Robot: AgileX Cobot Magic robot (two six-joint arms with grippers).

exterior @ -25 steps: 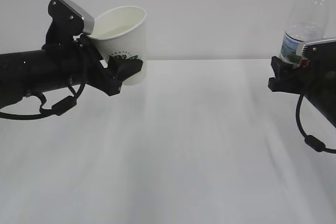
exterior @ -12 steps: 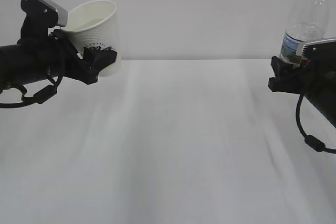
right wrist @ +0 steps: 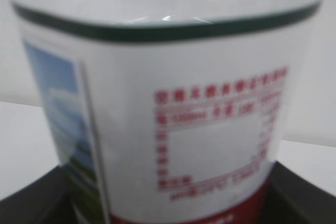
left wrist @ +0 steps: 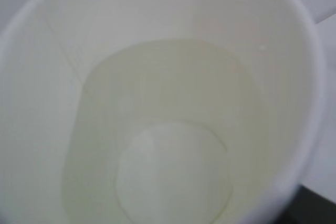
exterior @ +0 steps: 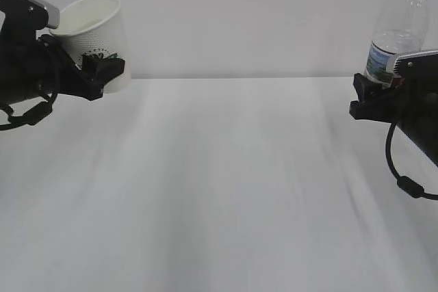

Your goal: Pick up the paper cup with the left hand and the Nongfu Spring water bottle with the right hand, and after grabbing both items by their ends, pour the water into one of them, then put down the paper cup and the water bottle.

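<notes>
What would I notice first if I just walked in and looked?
Far left, black fingers hold a white dimpled paper cup, tilted, with a pale pool of water inside. Far right, the other arm holds a clear ribbed plastic bottle upright above the white table.

Cup (exterior: pixel 96 39) far left; bottle (exterior: pixel 400 25) far right.

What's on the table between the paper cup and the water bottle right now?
Nothing: in the exterior view the white table is bare between the paper cup and the water bottle.
</notes>
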